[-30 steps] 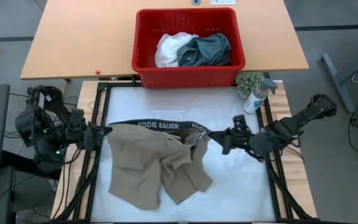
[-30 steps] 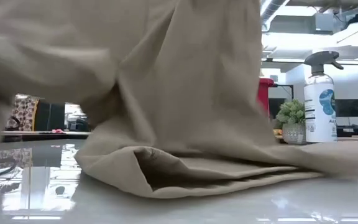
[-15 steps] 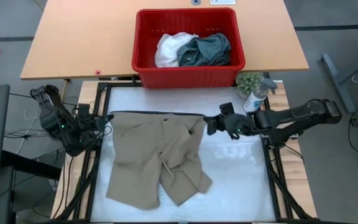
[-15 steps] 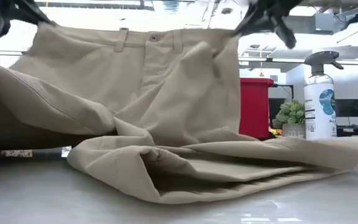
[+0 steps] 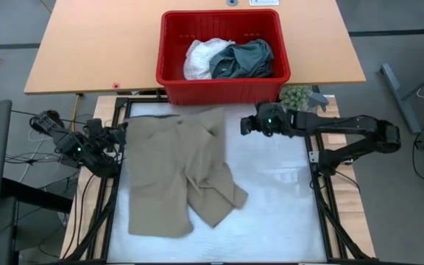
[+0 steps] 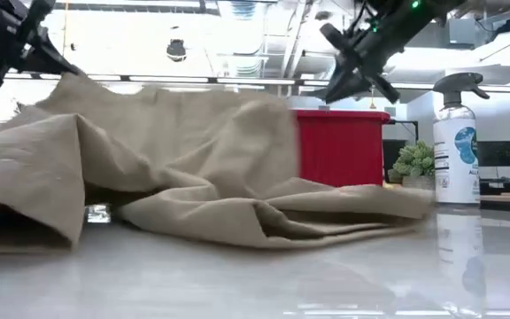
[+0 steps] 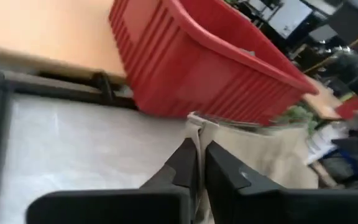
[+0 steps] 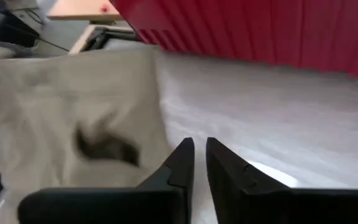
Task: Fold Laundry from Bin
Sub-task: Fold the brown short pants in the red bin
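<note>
Khaki dropped (image 5: 179, 173), bin (image 5: 223, 90) w/ white, teal laundry (image 5: 230, 59)

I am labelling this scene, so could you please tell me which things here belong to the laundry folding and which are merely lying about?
Part of the job:
- beige-khaki cloth shorts, spread on the white table top
- bright red plastic bin
- white garment and dark teal-green garment, inside the bin

Just lying about:
- clear spray bottle
- small potted green plant
</note>
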